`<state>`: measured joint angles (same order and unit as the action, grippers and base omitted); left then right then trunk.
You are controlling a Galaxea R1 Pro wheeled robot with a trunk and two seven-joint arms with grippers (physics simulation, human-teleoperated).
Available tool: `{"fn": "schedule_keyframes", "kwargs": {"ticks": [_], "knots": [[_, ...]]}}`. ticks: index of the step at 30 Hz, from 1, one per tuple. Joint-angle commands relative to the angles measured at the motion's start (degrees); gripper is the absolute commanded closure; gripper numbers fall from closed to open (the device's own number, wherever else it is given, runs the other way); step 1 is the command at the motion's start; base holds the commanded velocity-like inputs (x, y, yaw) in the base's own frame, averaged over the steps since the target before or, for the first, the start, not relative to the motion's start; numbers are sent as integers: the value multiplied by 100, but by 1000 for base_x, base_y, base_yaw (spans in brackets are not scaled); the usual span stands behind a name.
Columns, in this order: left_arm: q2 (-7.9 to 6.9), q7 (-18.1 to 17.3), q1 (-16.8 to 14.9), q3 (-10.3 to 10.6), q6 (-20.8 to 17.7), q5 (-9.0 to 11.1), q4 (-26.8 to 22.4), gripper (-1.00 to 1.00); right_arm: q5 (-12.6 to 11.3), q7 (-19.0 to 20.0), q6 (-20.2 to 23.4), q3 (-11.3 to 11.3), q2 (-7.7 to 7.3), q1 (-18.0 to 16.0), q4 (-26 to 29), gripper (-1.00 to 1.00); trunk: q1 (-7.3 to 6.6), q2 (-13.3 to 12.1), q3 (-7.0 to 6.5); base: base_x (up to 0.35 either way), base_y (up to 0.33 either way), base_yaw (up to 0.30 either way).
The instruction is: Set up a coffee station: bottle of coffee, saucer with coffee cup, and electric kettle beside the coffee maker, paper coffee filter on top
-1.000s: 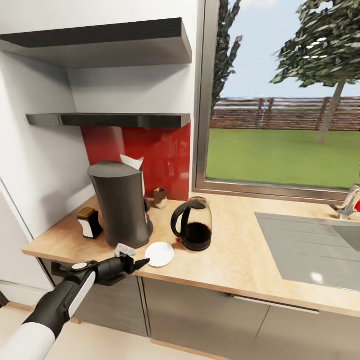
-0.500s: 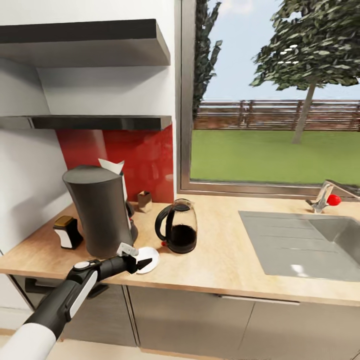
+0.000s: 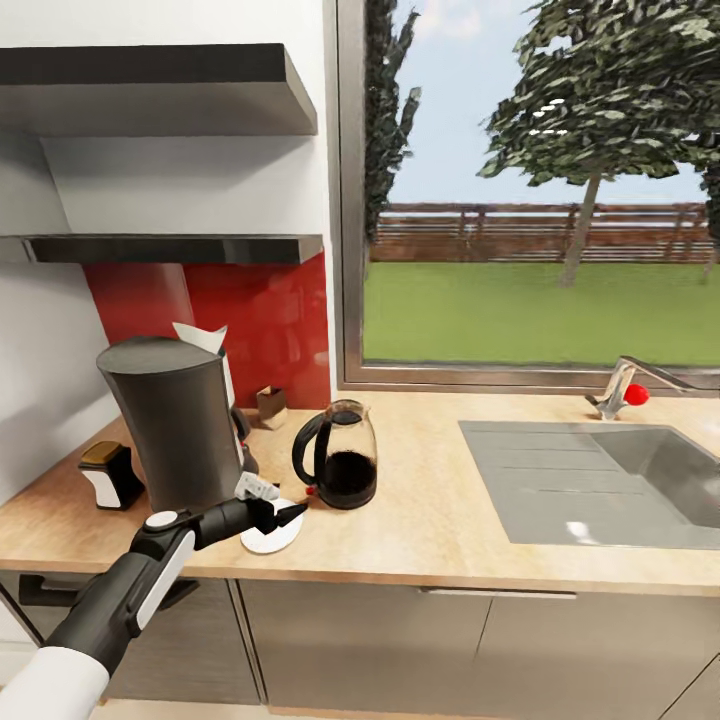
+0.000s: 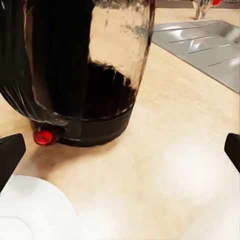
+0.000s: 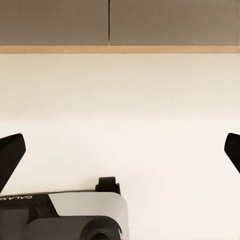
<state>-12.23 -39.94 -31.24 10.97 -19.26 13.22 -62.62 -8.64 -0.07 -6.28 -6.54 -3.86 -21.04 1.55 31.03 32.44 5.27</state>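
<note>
Hovering my left gripper (image 3: 285, 513), fingers spread and empty, over the saucer (image 3: 268, 540) at the countertop (image 3: 480, 510) front edge, beside the coffee maker (image 3: 178, 425); the electric kettle (image 4: 85, 70) top is cut off.

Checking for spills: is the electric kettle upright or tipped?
Upright: the electric kettle stands on its base on the countertop, lid on top, dark liquid settled low.

A grey sink (image 3: 590, 480) with a drainboard is set into the tabletop at the right, and a chrome tap with a red knob (image 3: 625, 390) stands at its far edge. Behind it a wide window (image 3: 540, 200) shows lawn, a wooden fence and trees. A red splashback (image 3: 270, 320) covers the far wall at the left, with a small tan box (image 3: 270, 405) at its foot. A thick dark slab shelf (image 3: 150, 90) hangs high on the left.
</note>
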Motion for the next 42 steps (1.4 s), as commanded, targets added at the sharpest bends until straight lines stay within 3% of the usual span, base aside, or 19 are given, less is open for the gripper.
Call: {"fn": "schedule_keyframes", "kwargs": {"ticks": [1,28,35,37,42], "knots": [[-6,8,-5,8,-65,59,-31,-100,-59,-1,-21,-49,0,-5,-5,-100,2,9,11,0,0,-3],[-64,12,-5,-46,-97,58,-92,-100,-57,-2,-22,-49,0,-5,-5,-100,2,9,11,24,34,0],[-62,18,-5,-42,-96,58,-92,-100,-51,-3,-15,-41,0,24,-12,-100,2,9,-8,0,0,-148],[-69,19,-5,-42,-95,58,-92,-100,-51,-12,-14,-41,0,109,-13,-100,2,9,-13,0,0,-195],[-76,28,-13,-35,-95,58,-97,-100,-44,-7,9,-45,-4,742,-14,-100,2,9,-15,0,0,-40]]}}
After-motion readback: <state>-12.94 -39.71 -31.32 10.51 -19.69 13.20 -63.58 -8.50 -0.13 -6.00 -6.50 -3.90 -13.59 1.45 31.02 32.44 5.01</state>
